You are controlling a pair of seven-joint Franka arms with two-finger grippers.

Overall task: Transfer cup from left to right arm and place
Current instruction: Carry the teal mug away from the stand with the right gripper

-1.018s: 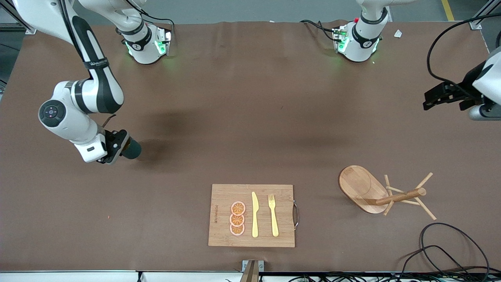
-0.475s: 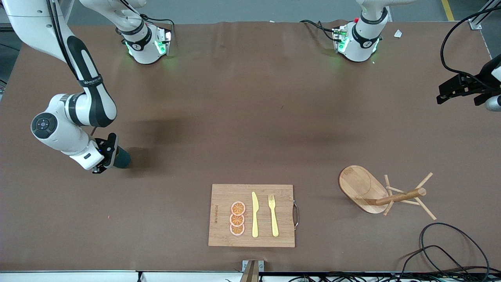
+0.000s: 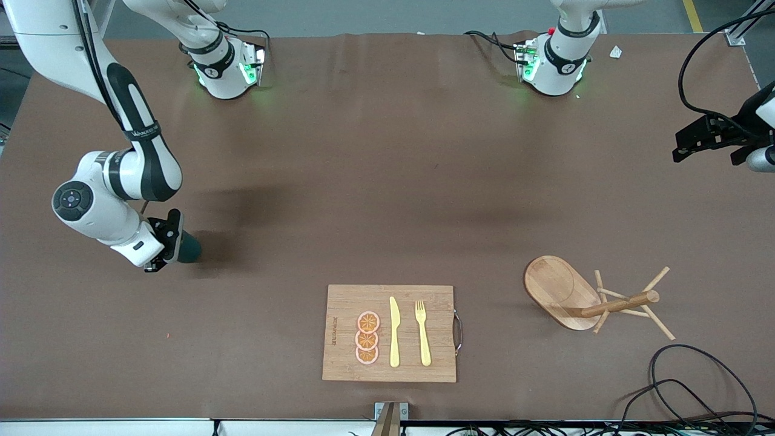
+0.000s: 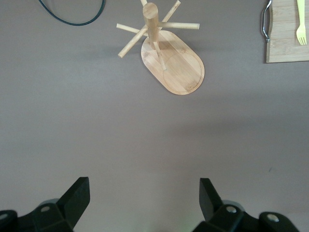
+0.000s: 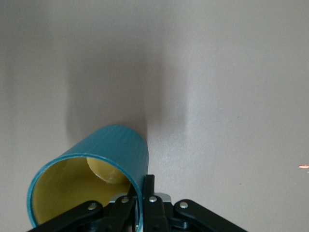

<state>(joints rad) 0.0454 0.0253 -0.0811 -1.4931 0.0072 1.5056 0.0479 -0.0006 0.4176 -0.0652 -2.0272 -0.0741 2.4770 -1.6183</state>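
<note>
Since a second ago the right arm has drawn the cup [image 3: 189, 246] a little lower and toward the front camera's side of the bench [image 3: 387, 200], while the left pincer [image 4: 145, 195] has pulled outward to the bench's edge at its end and waits there, fingers spread wide and empty. The right pincer [image 5: 144, 203] is clenched on the cup's rim, one finger inside the mustard-yellow interior, holding it tilted low over the bench.

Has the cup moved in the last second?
Yes. The cup, gripped by the right end effector, has shifted lower and toward the front camera's side of the table.
</note>
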